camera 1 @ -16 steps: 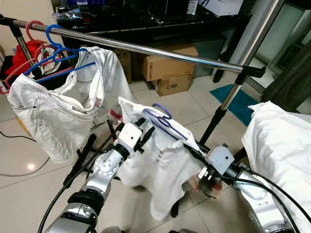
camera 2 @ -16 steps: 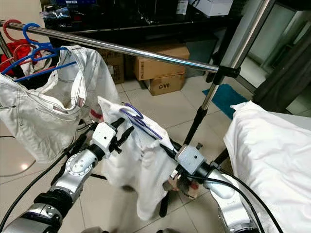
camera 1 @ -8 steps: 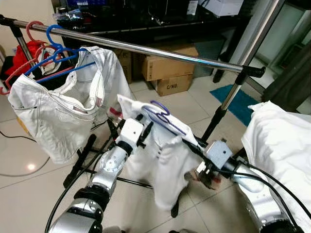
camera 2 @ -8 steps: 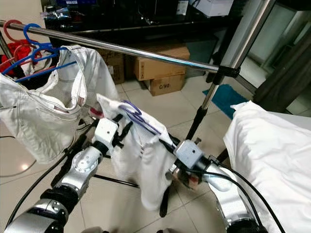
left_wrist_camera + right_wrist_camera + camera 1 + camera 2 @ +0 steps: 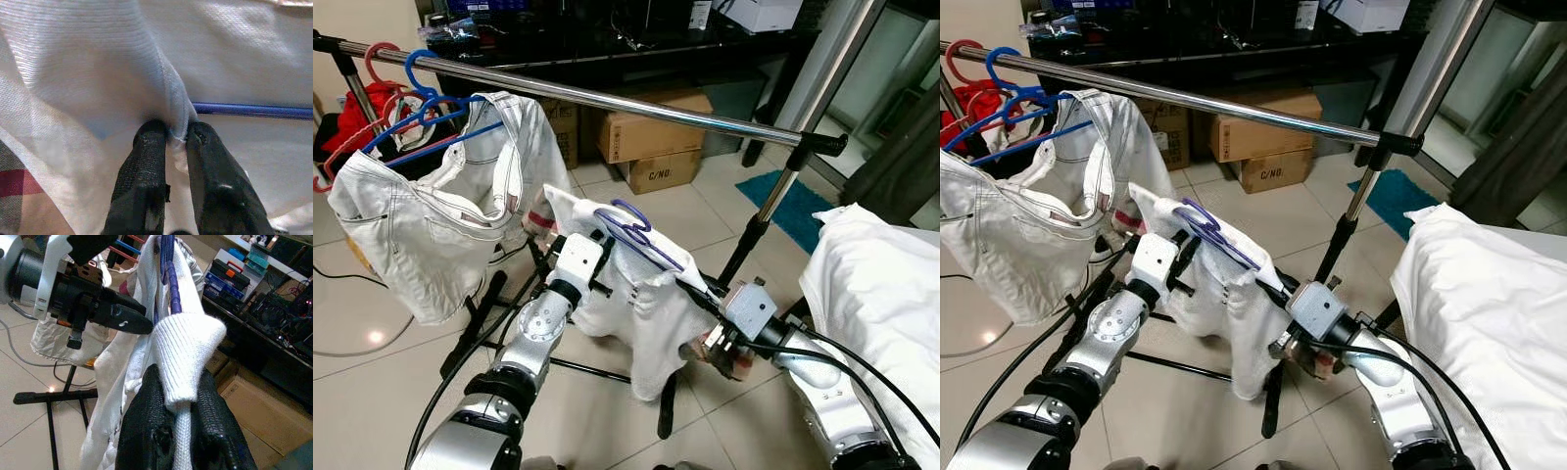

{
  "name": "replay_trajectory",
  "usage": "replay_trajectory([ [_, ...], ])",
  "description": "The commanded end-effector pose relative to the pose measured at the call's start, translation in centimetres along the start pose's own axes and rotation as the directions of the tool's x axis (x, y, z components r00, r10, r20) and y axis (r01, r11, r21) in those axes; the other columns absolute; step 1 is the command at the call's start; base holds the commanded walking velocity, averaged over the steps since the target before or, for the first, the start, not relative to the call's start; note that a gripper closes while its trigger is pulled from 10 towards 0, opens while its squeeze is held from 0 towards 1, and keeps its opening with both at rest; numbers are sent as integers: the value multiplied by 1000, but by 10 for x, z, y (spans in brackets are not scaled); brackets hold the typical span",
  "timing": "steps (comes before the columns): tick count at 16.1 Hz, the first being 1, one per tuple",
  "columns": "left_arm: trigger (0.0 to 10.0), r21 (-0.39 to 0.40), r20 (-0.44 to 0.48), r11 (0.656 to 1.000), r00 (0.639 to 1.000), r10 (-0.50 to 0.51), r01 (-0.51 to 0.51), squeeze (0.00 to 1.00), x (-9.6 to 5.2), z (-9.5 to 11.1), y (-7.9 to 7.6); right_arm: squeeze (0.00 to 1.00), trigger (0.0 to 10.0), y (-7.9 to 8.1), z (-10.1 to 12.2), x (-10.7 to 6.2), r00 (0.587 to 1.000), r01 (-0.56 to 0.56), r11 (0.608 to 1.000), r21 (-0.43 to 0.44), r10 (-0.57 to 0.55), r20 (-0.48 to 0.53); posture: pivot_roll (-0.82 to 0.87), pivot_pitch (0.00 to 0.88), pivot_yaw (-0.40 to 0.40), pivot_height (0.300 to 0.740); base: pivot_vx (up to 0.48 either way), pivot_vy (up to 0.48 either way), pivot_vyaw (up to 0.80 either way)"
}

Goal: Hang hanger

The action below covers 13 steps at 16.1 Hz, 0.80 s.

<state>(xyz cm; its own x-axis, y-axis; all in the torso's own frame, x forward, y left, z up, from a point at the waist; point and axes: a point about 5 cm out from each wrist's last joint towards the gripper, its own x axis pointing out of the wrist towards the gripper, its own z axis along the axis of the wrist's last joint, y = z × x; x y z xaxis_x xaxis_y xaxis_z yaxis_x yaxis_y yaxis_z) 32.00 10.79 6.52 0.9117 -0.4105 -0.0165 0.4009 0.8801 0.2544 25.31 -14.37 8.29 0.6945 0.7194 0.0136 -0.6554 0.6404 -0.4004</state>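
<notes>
A white garment [image 5: 636, 294] hangs on a purple hanger [image 5: 631, 227], held below the steel clothes rail [image 5: 607, 98]. My left gripper [image 5: 597, 257] grips the garment's left shoulder; in the left wrist view its fingers [image 5: 146, 166] are shut on a white fold [image 5: 173, 115] beside the hanger's blue-purple bar [image 5: 254, 111]. My right gripper [image 5: 700, 291] holds the right shoulder; in the right wrist view its fingers [image 5: 146, 431] are shut on the ribbed white cloth [image 5: 188, 347] over the hanger arm [image 5: 171, 289]. The hanger's hook stands free under the rail.
White jeans [image 5: 431, 225] hang on blue and red hangers [image 5: 421, 108] at the rail's left end. The rail's right post [image 5: 773, 201] and floor base [image 5: 607, 370] stand close by. Cardboard boxes [image 5: 651, 147] sit behind. A white-covered surface [image 5: 881, 294] lies at the right.
Both grippers have held the garment and hanger nearly in place. The cloth now hangs shorter and more bunched.
</notes>
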Motion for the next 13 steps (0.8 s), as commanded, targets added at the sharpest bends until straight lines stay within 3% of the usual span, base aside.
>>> replay_trajectory([
  [1, 0, 0, 0, 1000, 1000, -14, 14, 0, 2, 1, -3, 0, 0, -1, 3, -1, 1000, 5, 1000, -14, -5, 16, 58, 10, -43, 740, 0, 0, 0],
  [13, 0, 7, 9, 1000, 1000, -20, 20, 0, 0, 0, -4, 0, 0, -1, -12, -20, 997, -3, 1000, 11, 4, -76, 50, 13, -42, 740, 0, 0, 0],
])
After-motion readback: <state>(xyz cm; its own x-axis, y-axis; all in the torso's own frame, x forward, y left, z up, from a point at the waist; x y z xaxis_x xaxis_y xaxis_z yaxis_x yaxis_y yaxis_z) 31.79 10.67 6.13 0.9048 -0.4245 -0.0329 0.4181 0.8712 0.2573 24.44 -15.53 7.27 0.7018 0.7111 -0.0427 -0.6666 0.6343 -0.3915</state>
